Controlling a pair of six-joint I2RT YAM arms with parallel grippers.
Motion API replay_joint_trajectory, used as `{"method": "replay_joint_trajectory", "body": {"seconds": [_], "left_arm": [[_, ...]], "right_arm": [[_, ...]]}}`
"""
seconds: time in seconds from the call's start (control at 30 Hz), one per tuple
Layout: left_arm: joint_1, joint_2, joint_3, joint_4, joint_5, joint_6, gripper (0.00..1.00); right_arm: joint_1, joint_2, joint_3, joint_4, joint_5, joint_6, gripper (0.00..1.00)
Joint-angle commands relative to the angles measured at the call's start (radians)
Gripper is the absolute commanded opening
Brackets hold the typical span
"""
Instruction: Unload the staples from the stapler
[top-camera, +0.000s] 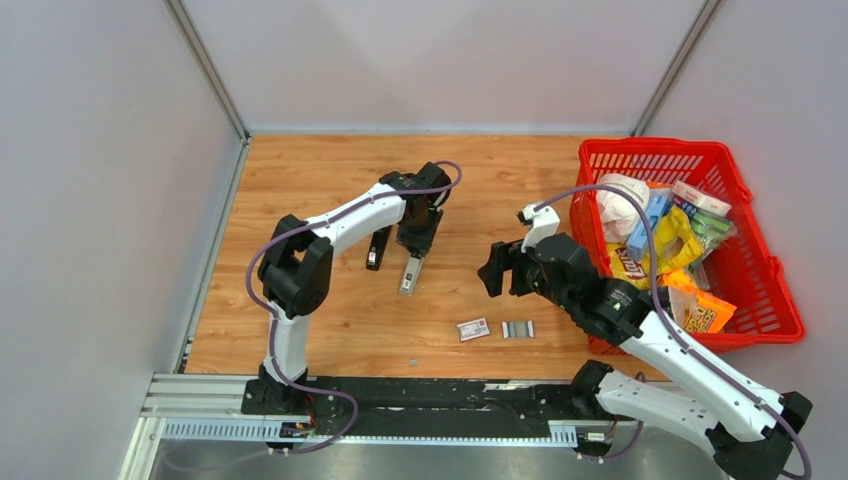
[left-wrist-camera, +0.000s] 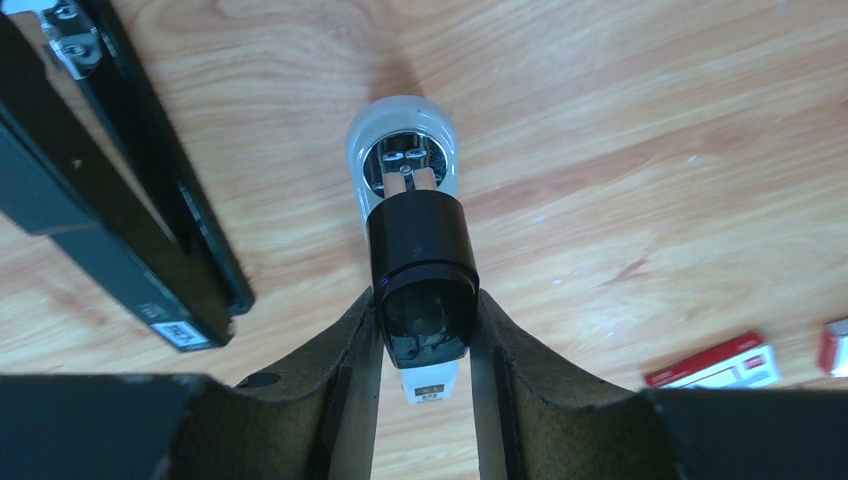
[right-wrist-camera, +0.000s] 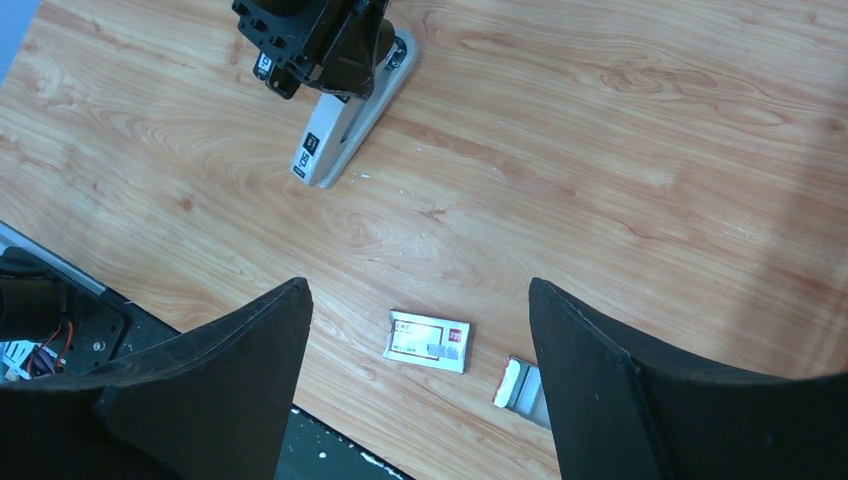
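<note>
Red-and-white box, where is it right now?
In the top view the red-and-white box lies on the wooden table near its front edge, just left of a grey ribbed piece.

Left arm reaching forward, left pincer (left-wrist-camera: 425, 305) clamped on stapler (left-wrist-camera: 418, 235), right pincer (right-wrist-camera: 418, 292) wide open, raised.

The right tool (right-wrist-camera: 418, 290) gapes over a small box (right-wrist-camera: 428, 340) beside the staples (right-wrist-camera: 530, 392).

Stapler (top-camera: 410, 272): lt-grey base w/ black top, held in the left pincer at centre of top view, long axis near-vertical in frame, slightly slanted. Left-wrist view shows its rounded grey nose w/ metal bits inside. Staples (top-camera: 517, 329): short ribbed silver-grey strip, flat, lower centre-right of top view, well apart from stapler.
</note>
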Motion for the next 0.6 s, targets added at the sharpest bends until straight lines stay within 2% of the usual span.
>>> {"method": "replay_joint_trajectory", "body": {"seconds": [0.0, 0.3, 0.4, 0.57], "left_arm": [[-0.005, -0.03, 0.059, -0.111, -0.081, 0.144, 0.0], [-0.034, -0.036, -0.014, -0.079, -0.126, 0.256, 0.29], [-0.039, -0.041, -0.03, -0.065, -0.123, 0.274, 0.34], [-0.056, -0.042, -0.059, -0.027, -0.091, 0.303, 0.37]], "right_arm": [[-0.003, 0.009, 0.006, 0.059, -0.019, 0.027, 0.83], [-0.002, 0.036, 0.016, 0.067, -0.027, 0.032, 0.86], [-0.002, 0.04, 0.019, 0.064, -0.027, 0.032, 0.86], [-0.002, 0.037, 0.013, 0.059, -0.022, 0.032, 0.87]]}}
